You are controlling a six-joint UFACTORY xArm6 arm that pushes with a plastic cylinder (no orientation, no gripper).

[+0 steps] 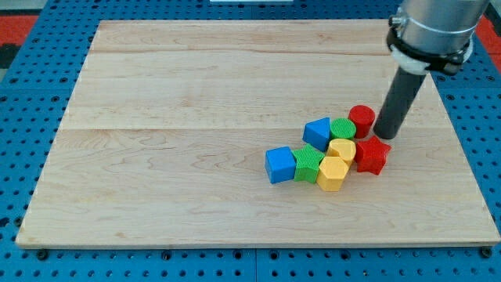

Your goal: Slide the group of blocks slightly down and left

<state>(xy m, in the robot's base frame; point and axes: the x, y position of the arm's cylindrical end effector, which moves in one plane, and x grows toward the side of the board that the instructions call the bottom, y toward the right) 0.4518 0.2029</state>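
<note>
Several blocks lie bunched right of the board's middle. A blue cube (pixel 279 164) is at the group's left, a green block (pixel 308 164) next to it, and a yellow block (pixel 333 173) at the bottom. Above these sit a blue block (pixel 317 132), a green cylinder (pixel 342 129), a yellow block (pixel 342 150) and a red cylinder (pixel 361 119). A red star-shaped block (pixel 373 154) is at the group's right. My tip (pixel 385 135) rests just right of the red cylinder and just above the red star block, touching or nearly touching both.
The blocks sit on a light wooden board (pixel 196 94), which lies on a blue perforated base (pixel 485 117). The arm's grey body (pixel 434 27) enters from the view's top right.
</note>
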